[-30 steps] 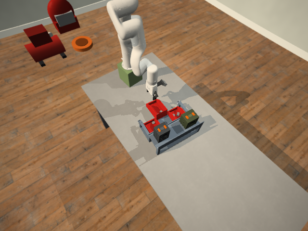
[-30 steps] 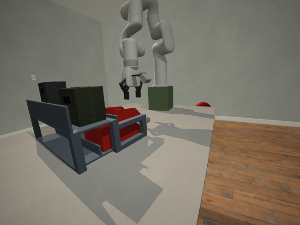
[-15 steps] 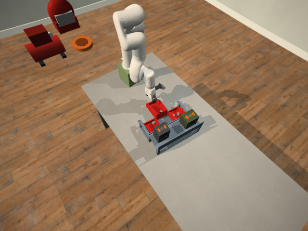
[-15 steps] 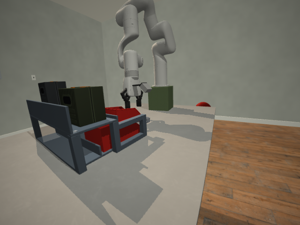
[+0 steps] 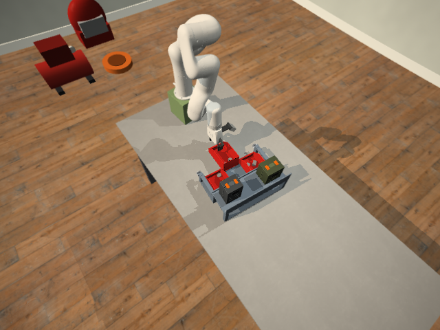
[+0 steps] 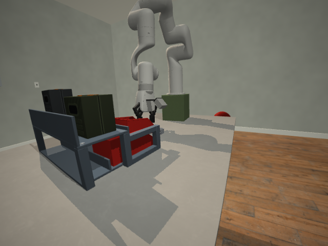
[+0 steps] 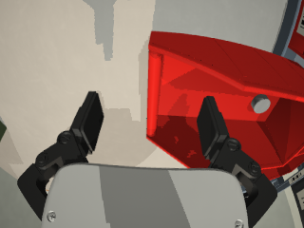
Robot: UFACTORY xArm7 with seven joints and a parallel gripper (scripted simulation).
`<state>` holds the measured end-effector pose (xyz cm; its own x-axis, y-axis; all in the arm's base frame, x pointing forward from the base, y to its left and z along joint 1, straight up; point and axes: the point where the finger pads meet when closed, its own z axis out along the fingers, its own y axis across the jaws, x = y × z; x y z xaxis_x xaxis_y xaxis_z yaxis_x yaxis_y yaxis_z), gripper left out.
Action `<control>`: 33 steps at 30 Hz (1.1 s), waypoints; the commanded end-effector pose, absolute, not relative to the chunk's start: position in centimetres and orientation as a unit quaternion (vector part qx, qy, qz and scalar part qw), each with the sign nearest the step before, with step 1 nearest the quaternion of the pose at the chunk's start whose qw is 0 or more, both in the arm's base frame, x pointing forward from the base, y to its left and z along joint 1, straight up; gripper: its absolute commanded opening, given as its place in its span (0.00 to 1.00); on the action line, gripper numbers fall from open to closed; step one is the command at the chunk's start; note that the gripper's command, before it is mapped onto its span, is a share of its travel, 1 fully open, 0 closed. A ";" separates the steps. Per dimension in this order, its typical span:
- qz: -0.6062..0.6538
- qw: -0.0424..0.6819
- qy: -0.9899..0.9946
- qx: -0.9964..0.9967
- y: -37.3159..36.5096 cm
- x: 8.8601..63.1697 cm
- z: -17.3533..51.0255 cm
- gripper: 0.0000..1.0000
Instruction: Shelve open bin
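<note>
The red open bin (image 5: pixel 223 156) stands on the table right in front of the grey shelf (image 5: pixel 245 186), at the gap between two other red bins (image 5: pixel 216 176) (image 5: pixel 251 161) in the row. My gripper (image 5: pixel 221 144) is open and low over the bin's end wall nearest the robot base. In the wrist view the gripper (image 7: pixel 150 102) straddles that wall of the bin (image 7: pixel 222 110), one finger outside and one inside. Nothing is gripped. A grey part (image 7: pixel 260 104) lies in the bin. From the side, the gripper (image 6: pixel 144 112) is just above the bin's rim (image 6: pixel 134 121).
A black box (image 5: pixel 231 188) and a green box (image 5: pixel 269 169) stand on the shelf's upper board, above the bins' rear ends. The green pedestal (image 5: pixel 181 106) of the arm stands behind the gripper. Shelf posts (image 6: pixel 125 148) flank the bins.
</note>
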<state>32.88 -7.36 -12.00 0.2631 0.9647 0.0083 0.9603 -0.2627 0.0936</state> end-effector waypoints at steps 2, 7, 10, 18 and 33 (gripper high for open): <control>0.034 0.049 0.604 0.795 -7.2 33.0 -12.2 1.00; 0.034 0.049 0.604 0.795 -7.2 33.0 -11.3 1.00; 0.034 0.049 0.604 0.795 -7.2 33.0 -11.3 1.00; 0.034 0.049 0.604 0.795 -7.2 33.0 -11.3 1.00; 0.034 0.049 0.604 0.795 -7.2 33.0 -10.8 1.00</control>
<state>32.86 -7.19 -10.84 0.2681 0.9634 -0.0062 0.9570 -0.2655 0.1167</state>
